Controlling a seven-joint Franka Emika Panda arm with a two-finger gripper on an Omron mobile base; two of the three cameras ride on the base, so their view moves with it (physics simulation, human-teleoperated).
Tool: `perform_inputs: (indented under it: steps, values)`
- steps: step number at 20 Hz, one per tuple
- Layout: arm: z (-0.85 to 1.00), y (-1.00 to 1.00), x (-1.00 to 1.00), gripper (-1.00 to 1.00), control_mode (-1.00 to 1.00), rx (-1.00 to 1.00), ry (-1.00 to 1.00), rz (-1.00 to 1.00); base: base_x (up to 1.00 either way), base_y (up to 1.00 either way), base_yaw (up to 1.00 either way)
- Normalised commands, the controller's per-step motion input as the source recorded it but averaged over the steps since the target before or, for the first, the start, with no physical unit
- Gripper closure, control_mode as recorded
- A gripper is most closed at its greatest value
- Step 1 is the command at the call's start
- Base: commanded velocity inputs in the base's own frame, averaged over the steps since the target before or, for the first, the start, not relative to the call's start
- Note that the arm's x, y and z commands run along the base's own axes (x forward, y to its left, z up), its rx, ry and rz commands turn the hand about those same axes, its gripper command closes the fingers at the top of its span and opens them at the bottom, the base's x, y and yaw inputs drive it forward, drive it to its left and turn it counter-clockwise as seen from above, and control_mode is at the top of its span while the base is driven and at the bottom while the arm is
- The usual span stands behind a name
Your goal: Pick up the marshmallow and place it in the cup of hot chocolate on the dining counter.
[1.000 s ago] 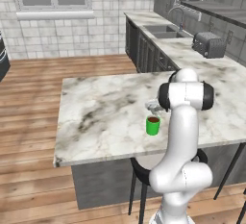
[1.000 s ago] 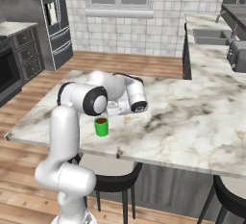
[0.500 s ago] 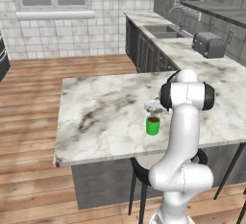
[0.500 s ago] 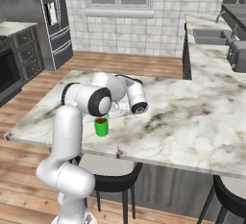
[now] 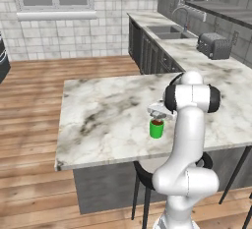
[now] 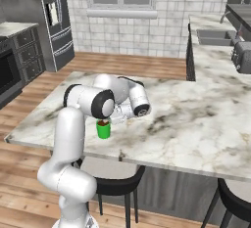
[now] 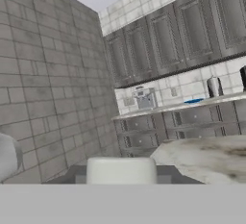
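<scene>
The green cup of hot chocolate [image 5: 156, 128] stands near the front edge of the dining counter [image 5: 98, 120], brown liquid showing at its rim. My gripper [image 5: 157, 111] hovers just above the cup, lying roughly level. In the right base view the cup [image 6: 103, 129] sits under my folded forearm on the dining counter [image 6: 196, 119], with the gripper [image 6: 105, 120] right over it. The hand view has the off-white marshmallow [image 7: 121, 170] pinched between my dark fingertips [image 7: 79, 173], so the gripper [image 7: 121, 176] is shut on it.
A black stool [image 5: 142, 174] is tucked under the counter's front edge beside my base, and another stool [image 6: 235, 202] stands further right. The back counter carries a toaster [image 5: 214, 46] and a sink [image 5: 170, 31]. A fridge [image 6: 54, 21] stands at the far left.
Hardly anything: the arm has eased a little toward the cup, with the marshmallow still held in the gripper.
</scene>
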Motion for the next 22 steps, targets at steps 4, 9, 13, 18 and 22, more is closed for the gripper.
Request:
perform_inputs:
  steps: [4, 9, 13, 18, 22]
  values:
    - [-0.07, 0.00, 0.09, 1.00, -1.00, 0.00, -0.06, 0.00, 0.00, 0.00, 0.00]
    - [-0.17, 0.00, 0.06, 1.00, -1.00, 0.00, -0.01, 0.00, 0.00, 0.00, 0.00]
    - [-0.15, 0.03, 0.00, 1.00, -1.00, 0.00, 0.00, 0.00, 0.00, 0.00, 0.00]
    - [-0.05, 0.11, -0.05, -1.00, -1.00, 0.00, -0.06, 0.00, 0.00, 0.00, 0.00]
    - [0.00, 0.02, -0.01, -1.00, -1.00, 0.00, -0.05, 0.00, 0.00, 0.00, 0.00]
